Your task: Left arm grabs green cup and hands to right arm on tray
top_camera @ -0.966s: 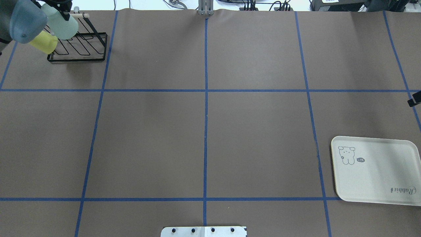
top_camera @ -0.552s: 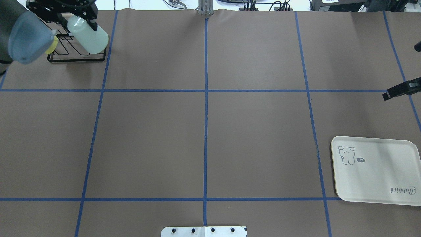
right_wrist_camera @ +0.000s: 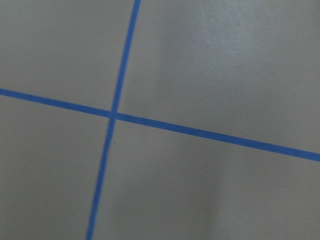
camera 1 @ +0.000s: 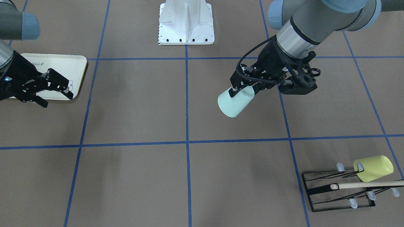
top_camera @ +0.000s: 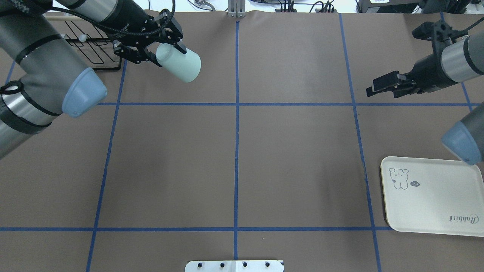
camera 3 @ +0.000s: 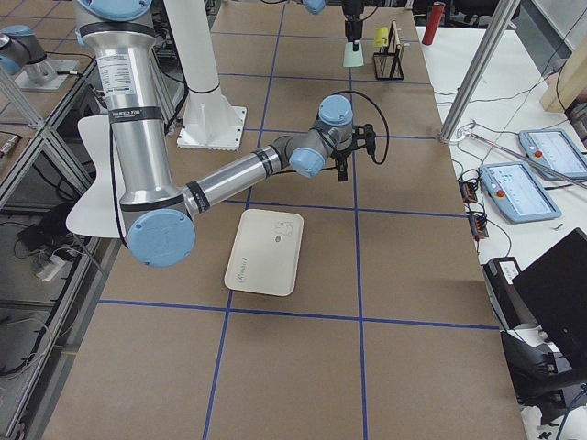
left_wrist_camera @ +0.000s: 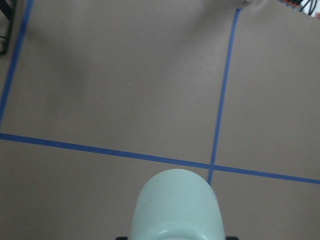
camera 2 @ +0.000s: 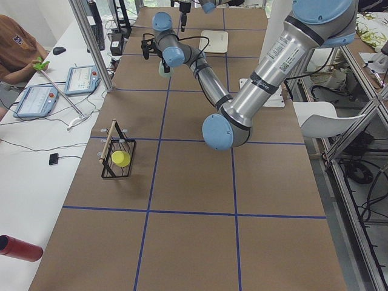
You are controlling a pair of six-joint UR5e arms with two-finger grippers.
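My left gripper [top_camera: 163,48] is shut on the base end of the pale mint-green cup [top_camera: 178,63] and holds it tilted in the air above the far left part of the table. The cup also shows in the front view [camera 1: 235,102], below the left gripper [camera 1: 243,90], and fills the bottom of the left wrist view [left_wrist_camera: 175,205]. My right gripper [top_camera: 373,90] is open and empty, in the air over the far right part of the table; its fingers are spread in the front view [camera 1: 56,97]. The cream tray [top_camera: 435,204] lies empty at the near right.
A black wire rack [camera 1: 337,192] at the far left corner holds a yellow-green cup [camera 1: 374,168] on a peg, with a wooden rod across it. The robot's white base plate [top_camera: 234,265] is at the near edge. Blue tape lines grid the brown table.
My left arm has carried the green cup off the rack and rightward toward the table's middle. My right arm has come in from the right edge, gripper pointing left.
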